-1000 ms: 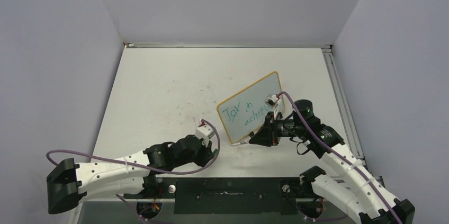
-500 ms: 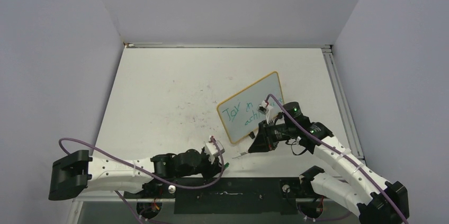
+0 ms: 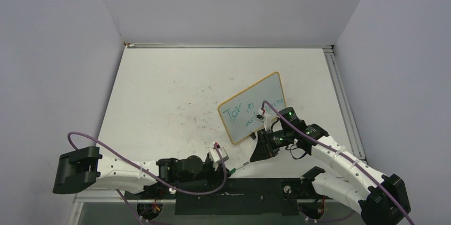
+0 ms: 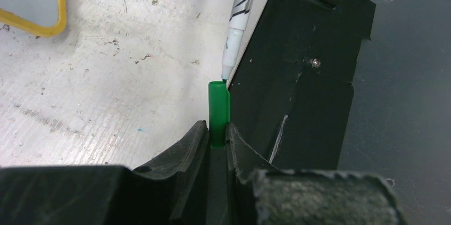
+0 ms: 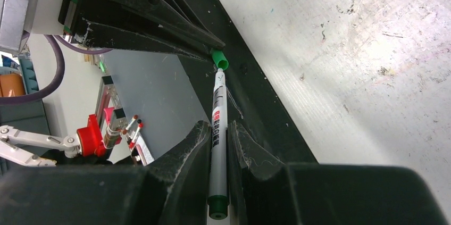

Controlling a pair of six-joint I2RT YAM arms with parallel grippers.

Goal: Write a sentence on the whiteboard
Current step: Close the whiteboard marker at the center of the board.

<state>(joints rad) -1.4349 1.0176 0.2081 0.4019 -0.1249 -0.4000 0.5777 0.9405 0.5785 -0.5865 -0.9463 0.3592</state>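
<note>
Right hand (image 5: 217, 130) clamped on marker (image 5: 219, 102), whiteboard (image 3: 270, 88) just beyond it

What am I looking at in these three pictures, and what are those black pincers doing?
Two robot arms are bolted to the near edge of a table. The wide picture comes from a camera above and behind them; the two close-ups come from a camera on each wrist, looking along its own gripper. On the table sits a small whiteboard with a teal sentence written on it. The right gripper is shut on a marker. The left gripper is shut on its green cap. The marker tip is right at the cap's mouth, so capping looks likely next.
</note>
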